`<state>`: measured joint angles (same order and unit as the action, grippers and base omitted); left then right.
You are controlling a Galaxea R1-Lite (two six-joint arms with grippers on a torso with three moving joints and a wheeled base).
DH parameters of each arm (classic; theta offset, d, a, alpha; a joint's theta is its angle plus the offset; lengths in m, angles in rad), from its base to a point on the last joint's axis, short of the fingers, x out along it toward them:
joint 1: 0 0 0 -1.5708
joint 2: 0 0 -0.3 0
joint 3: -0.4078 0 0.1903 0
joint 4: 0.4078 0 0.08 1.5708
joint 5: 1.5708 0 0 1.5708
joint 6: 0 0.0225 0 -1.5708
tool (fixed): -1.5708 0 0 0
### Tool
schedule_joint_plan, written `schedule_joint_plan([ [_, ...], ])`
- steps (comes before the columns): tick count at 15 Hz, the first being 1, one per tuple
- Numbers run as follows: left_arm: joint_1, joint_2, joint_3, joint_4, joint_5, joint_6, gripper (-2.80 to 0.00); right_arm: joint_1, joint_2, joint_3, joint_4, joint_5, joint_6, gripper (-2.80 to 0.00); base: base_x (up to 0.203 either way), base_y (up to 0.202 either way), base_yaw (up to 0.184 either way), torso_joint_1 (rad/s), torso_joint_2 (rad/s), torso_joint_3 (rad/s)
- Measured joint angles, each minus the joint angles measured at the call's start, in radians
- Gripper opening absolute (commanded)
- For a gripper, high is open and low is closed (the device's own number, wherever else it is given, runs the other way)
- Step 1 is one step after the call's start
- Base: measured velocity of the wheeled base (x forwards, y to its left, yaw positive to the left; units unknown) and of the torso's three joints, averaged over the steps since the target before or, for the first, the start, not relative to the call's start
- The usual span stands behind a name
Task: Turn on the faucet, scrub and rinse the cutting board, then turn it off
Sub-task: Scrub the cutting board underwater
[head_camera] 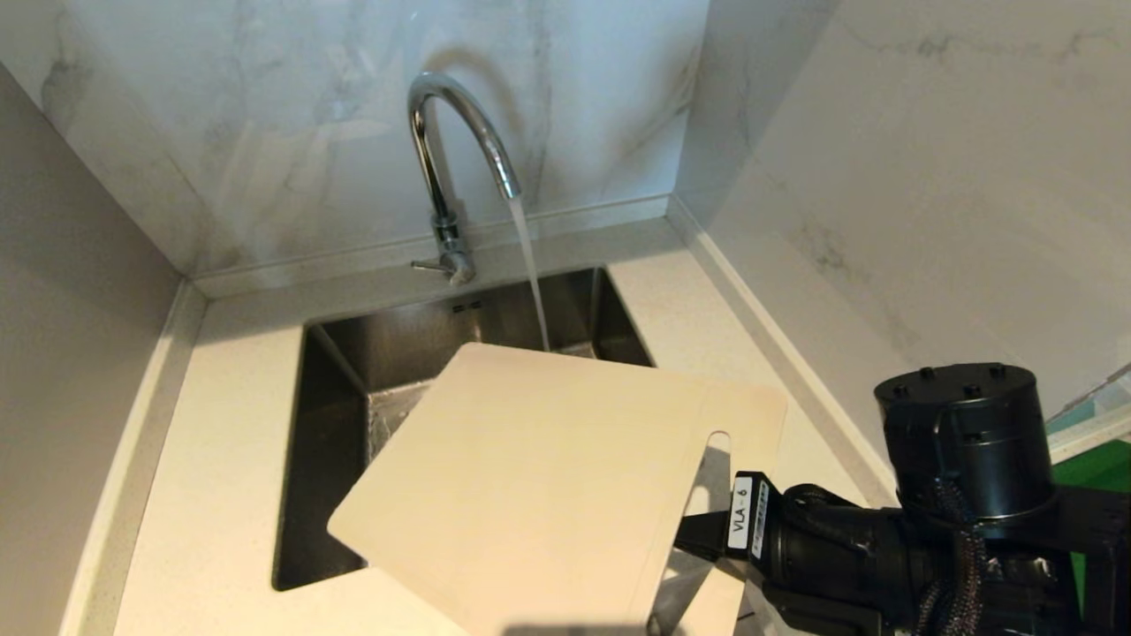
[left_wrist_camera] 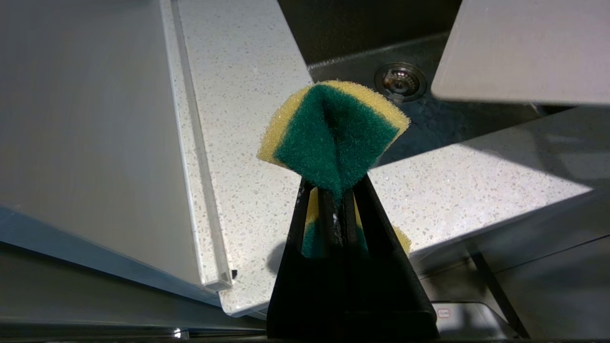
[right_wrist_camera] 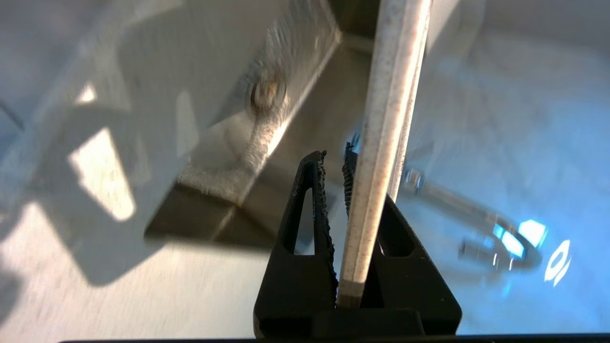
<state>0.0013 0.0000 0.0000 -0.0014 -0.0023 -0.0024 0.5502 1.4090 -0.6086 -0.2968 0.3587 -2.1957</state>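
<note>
The step in hand looks like bringing the large, thin, pale cream plastic cutting board (head_camera: 548, 486) under the running water. It fills the lower centre of the head view, tilted, its far edge hanging over the dark stainless-steel sink basin (head_camera: 353, 371) and just short of the stream. To do this well, I judge the board should be carried further toward the upper centre of the frame until the water strikes its face, with the tilt kept so the runoff falls into the basin and not onto the speckled pale stone countertop (head_camera: 221, 459).

The board has rounded corners and an elongated handle slot (head_camera: 711, 464) at its short end, lower right. The right gripper (right_wrist_camera: 336, 171), at the lower right of the head view, is clamped on that end, the board's edge pinched between its black fingers.

The tall chrome gooseneck faucet (head_camera: 442, 159), upper centre, is already on.

The left gripper (left_wrist_camera: 333, 190) is clenched on a folded green-and-yellow scrubbing sponge (left_wrist_camera: 333, 136), waiting over the countertop near the sink corner
</note>
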Motion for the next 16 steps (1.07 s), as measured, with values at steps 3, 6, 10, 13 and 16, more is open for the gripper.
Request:
schedule_joint_plan([
  [3,0.000,0.000,0.000,0.001,0.000,0.000,-2.80,0.000,0.020,0.030,-0.001,0.023,-0.029,-2.80,0.000,0.000,0.000,0.000,0.00,0.000],
  [6,0.000,0.000,0.000,0.000,0.000,0.000,-2.80,0.000,0.021,0.047,-0.003,0.031,-0.063,-2.80,0.000,0.000,0.000,0.000,0.00,0.000],
  [10,0.000,0.000,0.000,0.000,-0.001,0.000,-2.80,0.000,0.045,0.036,-0.002,0.054,-0.095,-2.80,0.000,0.000,0.000,0.000,0.00,0.000],
  [13,0.000,0.000,0.000,0.000,0.000,0.000,-2.80,0.000,0.064,0.004,-0.001,0.083,-0.126,-2.80,0.000,0.000,0.000,0.000,0.00,0.000],
  [16,0.000,0.000,0.000,0.000,-0.001,0.000,-2.80,0.001,0.065,-0.015,-0.002,0.098,-0.144,-2.80,0.000,0.000,0.000,0.000,0.00,0.000],
])
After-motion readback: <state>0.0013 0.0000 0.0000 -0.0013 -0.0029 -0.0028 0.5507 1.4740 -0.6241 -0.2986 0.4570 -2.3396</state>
